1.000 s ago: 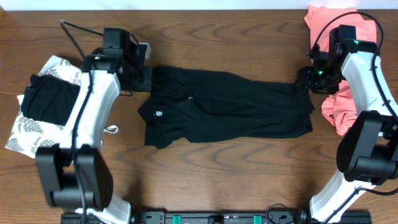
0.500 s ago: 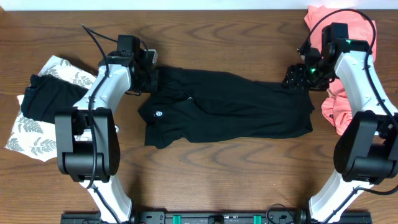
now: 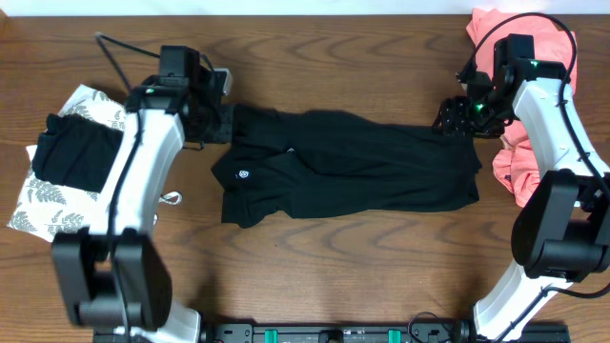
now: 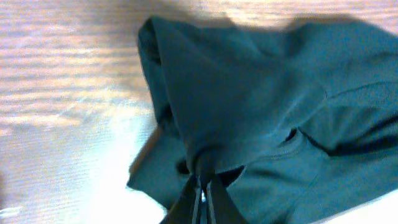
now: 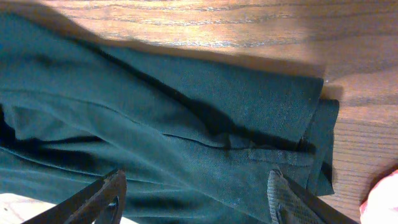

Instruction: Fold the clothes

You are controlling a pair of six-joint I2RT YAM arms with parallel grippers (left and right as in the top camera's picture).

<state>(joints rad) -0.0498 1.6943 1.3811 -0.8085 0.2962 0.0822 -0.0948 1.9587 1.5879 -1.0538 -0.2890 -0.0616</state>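
Observation:
A black short-sleeved shirt (image 3: 353,171) with a small white logo lies spread lengthwise across the middle of the table. My left gripper (image 3: 221,121) is shut and empty above the shirt's left end; the wrist view shows the fabric (image 4: 249,106) lying below the closed fingers (image 4: 202,198). My right gripper (image 3: 456,122) is open above the shirt's right end. In the right wrist view its two fingers (image 5: 196,199) straddle the cloth (image 5: 161,124) without closing on it.
A salmon-pink garment (image 3: 519,167) lies at the right edge behind and beside my right arm. A folded black garment (image 3: 76,157) rests on a white leaf-print one (image 3: 48,205) at the left. Bare wood lies in front of the shirt.
The left arm swung left and back to where it was a second ago, and its gripper closed. The right gripper shifted slightly left and up and opened.

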